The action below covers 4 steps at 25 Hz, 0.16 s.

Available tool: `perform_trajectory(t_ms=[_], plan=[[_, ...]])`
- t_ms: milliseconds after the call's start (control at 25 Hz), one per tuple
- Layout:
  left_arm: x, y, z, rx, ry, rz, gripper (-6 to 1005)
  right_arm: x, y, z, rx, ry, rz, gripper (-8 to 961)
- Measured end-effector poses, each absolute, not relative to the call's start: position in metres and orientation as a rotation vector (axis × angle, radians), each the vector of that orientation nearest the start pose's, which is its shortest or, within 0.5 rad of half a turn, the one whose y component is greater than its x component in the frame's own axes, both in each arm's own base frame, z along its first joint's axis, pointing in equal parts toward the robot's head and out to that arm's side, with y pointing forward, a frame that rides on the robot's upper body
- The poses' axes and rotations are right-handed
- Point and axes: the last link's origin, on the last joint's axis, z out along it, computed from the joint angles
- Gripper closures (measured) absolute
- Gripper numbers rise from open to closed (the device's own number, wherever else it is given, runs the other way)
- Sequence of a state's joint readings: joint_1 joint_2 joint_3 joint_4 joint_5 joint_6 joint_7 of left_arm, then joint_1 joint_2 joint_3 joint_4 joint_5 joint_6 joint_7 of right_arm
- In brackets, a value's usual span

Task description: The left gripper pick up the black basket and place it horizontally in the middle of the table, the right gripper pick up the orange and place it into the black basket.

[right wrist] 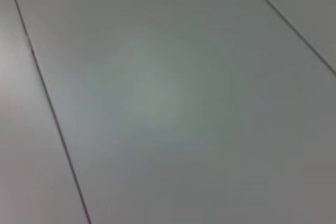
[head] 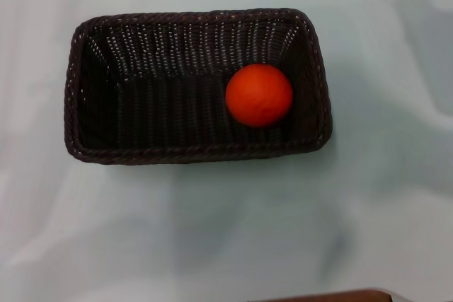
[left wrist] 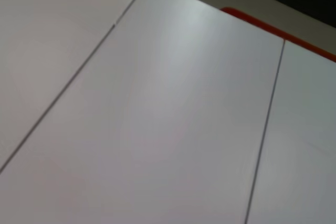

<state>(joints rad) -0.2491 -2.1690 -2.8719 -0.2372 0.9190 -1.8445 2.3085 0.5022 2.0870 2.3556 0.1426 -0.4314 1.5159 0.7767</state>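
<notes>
The black basket [head: 198, 86] is lying with its long side across the middle of the table [head: 226, 231], a little toward the far edge. The orange [head: 259, 95] is sitting inside it, near its right end. Neither the left gripper nor the right gripper is showing in any view, so I cannot tell how their fingers stand.

The black basket [head: 99, 114] is dark brown-black woven wicker with a braided rim, the orange [head: 259, 95] a smooth bright orange-red, and the table [head: 226, 231] a plain pale bluish white with soft grey shadows.
</notes>
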Motion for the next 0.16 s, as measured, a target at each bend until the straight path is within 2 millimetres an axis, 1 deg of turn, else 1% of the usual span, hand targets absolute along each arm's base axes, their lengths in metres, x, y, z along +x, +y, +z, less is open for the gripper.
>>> perform_trajectory(t_ms=[160], plan=[[-0.3374, 0.2268, 0.0851, -1.127, -0.405, -1.386, 95, 0.3021, 0.3438, 0.078, -0.558, -1.211, -1.318, 127]])
